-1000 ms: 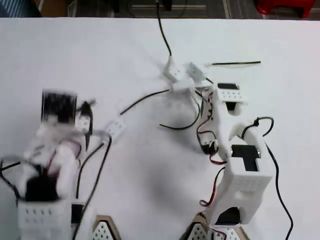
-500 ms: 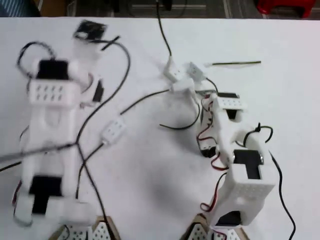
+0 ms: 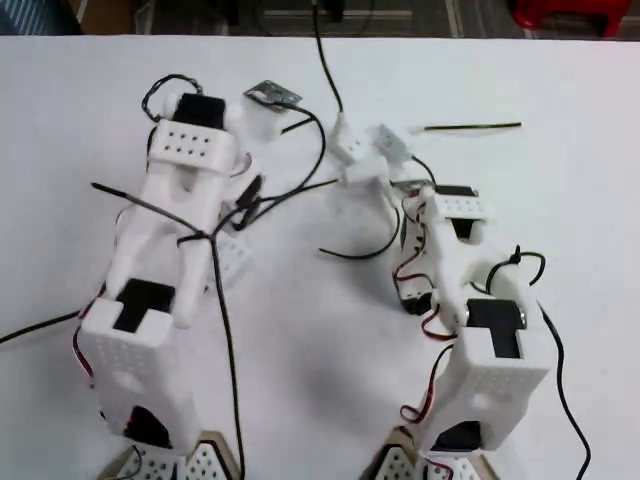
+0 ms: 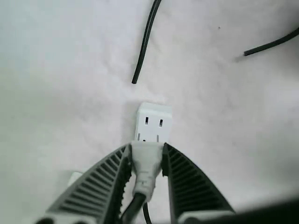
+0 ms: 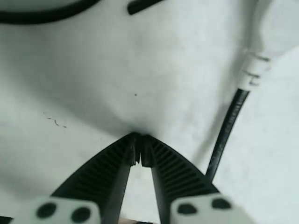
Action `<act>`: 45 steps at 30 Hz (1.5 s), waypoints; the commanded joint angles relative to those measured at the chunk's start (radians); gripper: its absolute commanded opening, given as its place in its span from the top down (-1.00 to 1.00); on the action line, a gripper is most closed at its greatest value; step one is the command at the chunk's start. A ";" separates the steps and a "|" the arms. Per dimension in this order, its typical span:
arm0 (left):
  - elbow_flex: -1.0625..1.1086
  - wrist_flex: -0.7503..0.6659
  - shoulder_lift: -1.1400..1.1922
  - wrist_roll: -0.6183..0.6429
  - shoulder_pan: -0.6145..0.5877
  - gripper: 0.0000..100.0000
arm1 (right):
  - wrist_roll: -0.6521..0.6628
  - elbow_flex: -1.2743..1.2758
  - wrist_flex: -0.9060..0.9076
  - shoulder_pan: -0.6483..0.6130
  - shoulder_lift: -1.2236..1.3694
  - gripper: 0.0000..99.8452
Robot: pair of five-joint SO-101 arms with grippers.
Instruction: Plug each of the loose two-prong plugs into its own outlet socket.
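White hard-plastic plug [image 4: 146, 164], light, probably slick, clamped at body sides in left jaws; right jaws closed, empty.

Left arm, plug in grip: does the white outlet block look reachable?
Probably yes: the left gripper, shut on the white plug, is right at the outlet block, with nothing between them; the black cable end lies beyond it.
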 commanded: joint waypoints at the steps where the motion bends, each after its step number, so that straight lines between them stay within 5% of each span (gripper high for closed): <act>1: -0.011 0.003 -0.013 -0.006 -0.004 0.95 | -0.008 0.003 -0.045 0.007 -0.002 0.96; 35: 0.153 -0.100 -0.012 -0.141 0.051 0.95 | -0.029 0.003 -0.058 0.004 -0.002 0.96; 45: 0.207 -0.163 -0.010 -0.098 0.051 0.95 | -0.058 0.003 -0.058 0.005 -0.002 0.96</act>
